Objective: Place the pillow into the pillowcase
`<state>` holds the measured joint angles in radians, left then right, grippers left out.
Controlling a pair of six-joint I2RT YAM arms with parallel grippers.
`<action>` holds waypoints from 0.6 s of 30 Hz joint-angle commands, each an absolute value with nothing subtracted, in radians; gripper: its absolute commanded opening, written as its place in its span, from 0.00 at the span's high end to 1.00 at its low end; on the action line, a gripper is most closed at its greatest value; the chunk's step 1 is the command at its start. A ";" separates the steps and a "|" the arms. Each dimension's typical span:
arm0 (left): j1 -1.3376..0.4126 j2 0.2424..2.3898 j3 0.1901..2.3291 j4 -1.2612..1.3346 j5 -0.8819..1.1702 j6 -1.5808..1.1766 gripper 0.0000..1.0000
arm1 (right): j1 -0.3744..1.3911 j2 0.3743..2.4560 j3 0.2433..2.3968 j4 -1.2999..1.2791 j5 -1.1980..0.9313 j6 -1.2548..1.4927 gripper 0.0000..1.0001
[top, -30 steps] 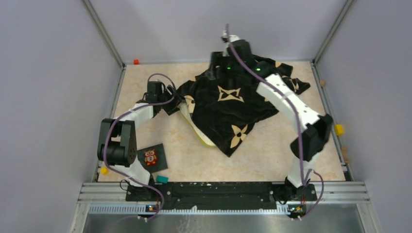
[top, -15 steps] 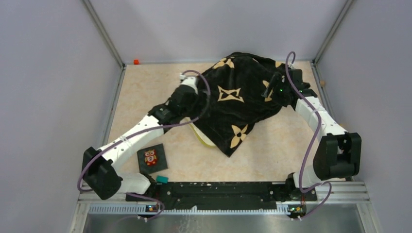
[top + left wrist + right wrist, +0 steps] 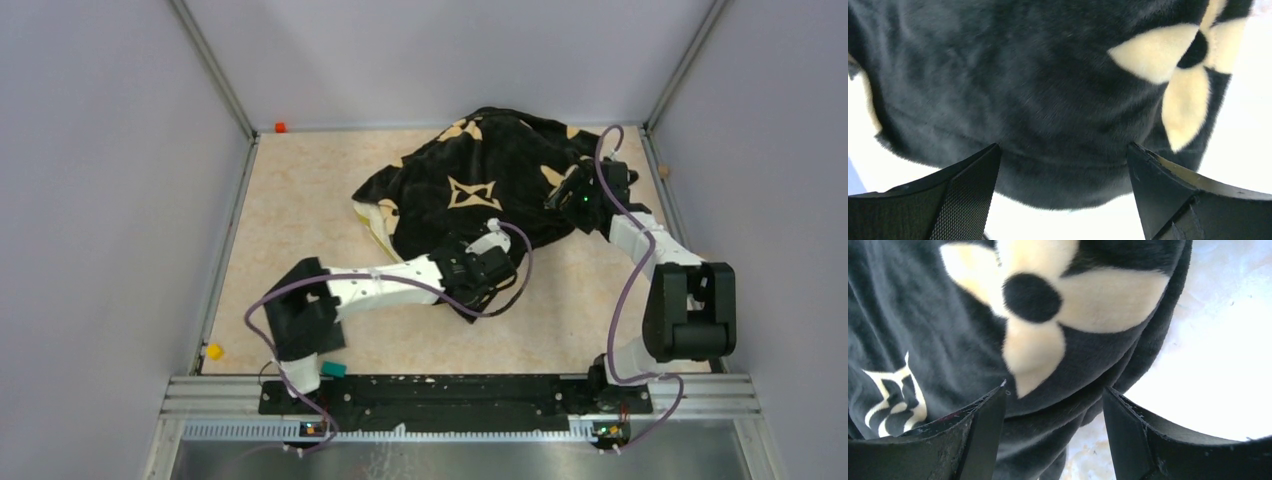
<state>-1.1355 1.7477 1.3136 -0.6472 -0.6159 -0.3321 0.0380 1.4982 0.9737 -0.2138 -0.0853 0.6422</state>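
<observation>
The pale beige, marble-patterned table (image 3: 300, 200) fills the overhead view, walled in by grey panels. On its upper middle and upper right lies the large black velvety pillowcase (image 3: 470, 190), printed with cream four-petal flowers and diamond stars. It is bunched into a rumpled heap that reaches almost to the far edge. The soft white pillow with a yellow band (image 3: 377, 218) shows only as a thin pale sliver poking out at the heap's left edge. The rest of it is covered by the black fabric.

The white and black left arm (image 3: 385, 282) stretches from the lower left of the frame across to the heap's near corner. The right arm (image 3: 640, 240) folds up along the right side and reaches the heap's right edge.

In the left wrist view the left gripper (image 3: 1063, 150) has its jaws spread wide. The dark fabric hem lies just ahead of them and across the gap, and a cream flower sits at upper right. The right gripper (image 3: 1054, 388) is likewise released, jaws apart, and black cloth with a cream flower hangs down into the gap.

A small teal block (image 3: 333, 369) sits by the left arm's base. A yellow block (image 3: 214, 351) sits at the lower left table edge, and an orange block (image 3: 281, 127) at the far left corner.
</observation>
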 commanded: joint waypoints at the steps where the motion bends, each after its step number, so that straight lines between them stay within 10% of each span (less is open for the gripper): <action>1: -1.144 1.915 1.414 -0.713 -0.825 -0.294 0.01 | -0.021 1.539 0.920 0.017 -0.160 0.737 0.30; 6: -1.130 2.029 1.451 -0.768 -0.913 -0.332 0.06 | -0.051 1.658 0.893 0.221 -0.234 0.835 0.30; 8: -1.120 2.049 1.456 -0.790 -0.928 -0.341 0.32 | -0.051 1.703 0.892 0.292 -0.242 0.863 0.30; 11: -1.113 2.042 1.459 -0.809 -0.939 -0.336 0.97 | -0.051 1.759 0.917 0.342 -0.243 0.883 0.33; 12: -1.114 2.030 1.464 -0.819 -0.941 -0.331 1.00 | -0.051 1.774 0.933 0.343 -0.242 0.885 0.35; 18: -1.151 1.798 1.531 -0.763 -0.827 -0.096 1.00 | -0.051 1.696 1.063 0.158 -0.193 0.815 1.00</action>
<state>-1.1282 2.0087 1.4506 -0.7452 -0.8757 -0.2596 -0.0433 1.7695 0.9424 0.2043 -0.2668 0.8616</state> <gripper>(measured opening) 0.037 0.123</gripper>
